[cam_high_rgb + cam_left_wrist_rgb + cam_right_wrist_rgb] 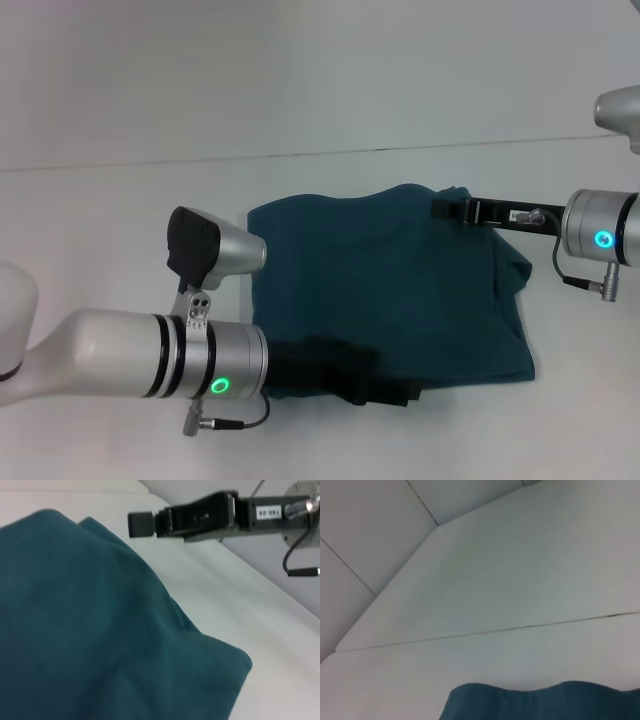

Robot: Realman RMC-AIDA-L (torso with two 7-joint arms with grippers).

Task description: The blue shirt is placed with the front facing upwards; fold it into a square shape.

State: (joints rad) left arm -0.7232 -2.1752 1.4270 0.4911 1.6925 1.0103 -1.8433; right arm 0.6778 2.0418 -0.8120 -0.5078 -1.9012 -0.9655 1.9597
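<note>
The blue shirt [390, 285] lies folded into a rough rectangle on the white table, showing plain teal cloth and no lettering. My left gripper [388, 388] is low over the shirt's near edge, its dark body overlapping the cloth. My right gripper [447, 210] reaches in from the right at the shirt's far right corner. In the left wrist view the right gripper [140, 524] hangs above the table, a short gap away from the shirt [100, 630]. The right wrist view shows only a strip of the shirt's edge [540, 702].
The white table [300, 90] stretches all around the shirt, with a thin seam [300, 155] running across it behind the cloth. The table's far edge and corner [437, 527] show in the right wrist view.
</note>
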